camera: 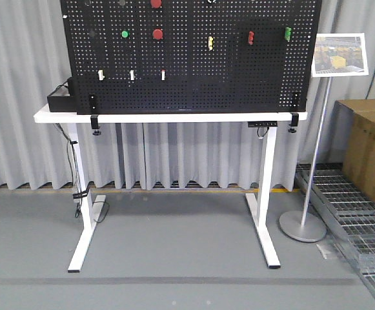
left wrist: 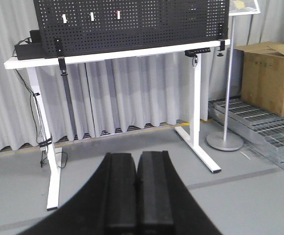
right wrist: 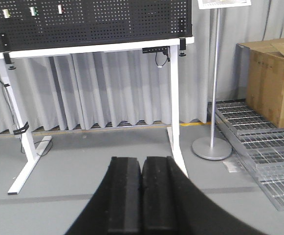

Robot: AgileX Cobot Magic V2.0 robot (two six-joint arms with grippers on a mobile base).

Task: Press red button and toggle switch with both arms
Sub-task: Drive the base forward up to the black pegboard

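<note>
A black pegboard (camera: pixel 193 58) stands on a white table (camera: pixel 174 117). On it is a red button (camera: pixel 157 33), with a second red button (camera: pixel 155 3) at the top edge and a green button (camera: pixel 124 34) to the left. Three small white toggle switches (camera: pixel 132 75) sit in a low row; yellow (camera: pixel 210 43), red (camera: pixel 251 37) and green (camera: pixel 288 32) switches are further right. My left gripper (left wrist: pixel 137 157) is shut and empty, low over the floor, far from the board. My right gripper (right wrist: pixel 141 161) is shut and empty too. Neither gripper shows in the front view.
A black box (camera: pixel 61 97) sits at the table's left end, with cables hanging by the left leg (camera: pixel 79 187). A sign on a pole stand (camera: pixel 316 148) is right of the table. A cardboard box (camera: pixel 371 148) rests on metal grating (camera: pixel 361 219).
</note>
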